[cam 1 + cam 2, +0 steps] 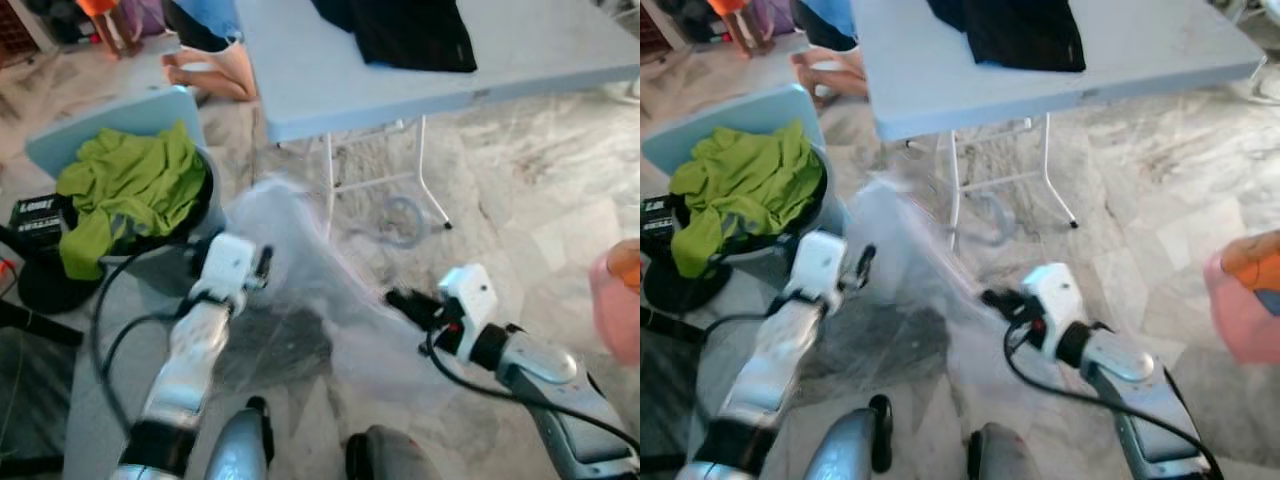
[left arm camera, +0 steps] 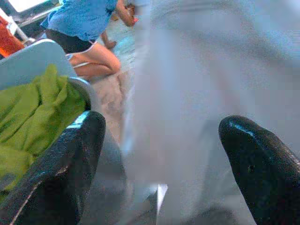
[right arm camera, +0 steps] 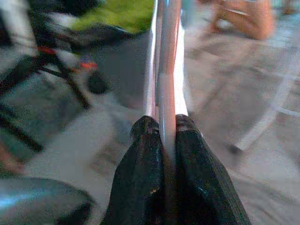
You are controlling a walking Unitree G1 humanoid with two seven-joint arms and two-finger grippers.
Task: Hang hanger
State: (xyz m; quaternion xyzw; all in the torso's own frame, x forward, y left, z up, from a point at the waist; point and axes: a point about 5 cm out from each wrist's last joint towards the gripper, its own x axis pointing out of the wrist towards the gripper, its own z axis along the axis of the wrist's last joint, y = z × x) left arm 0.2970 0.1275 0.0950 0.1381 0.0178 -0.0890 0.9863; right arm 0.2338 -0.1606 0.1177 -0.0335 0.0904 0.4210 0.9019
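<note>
The white garment on the hanger (image 1: 300, 270) is a pale, motion-blurred smear stretching between my two arms, low over the marble floor. My right gripper (image 1: 400, 300) is shut on it: in the right wrist view the white rod of the hanger (image 3: 166, 70) runs straight out from between the closed black fingertips (image 3: 145, 140). My left gripper (image 1: 262, 266) sits at the hanger's left side and is open. In the left wrist view its two fingers (image 2: 70, 159) stand wide apart, with the blurred pale garment (image 2: 197, 93) in front of them.
A grey folding table (image 1: 330, 90) with white legs (image 1: 425, 180) stands ahead, with a black garment (image 1: 410, 35) on it. At left, green cloth (image 1: 130, 185) fills a dark basket beside a blue chair. A person (image 1: 215, 60) sits on the floor behind. A pink object (image 1: 615, 305) is at right.
</note>
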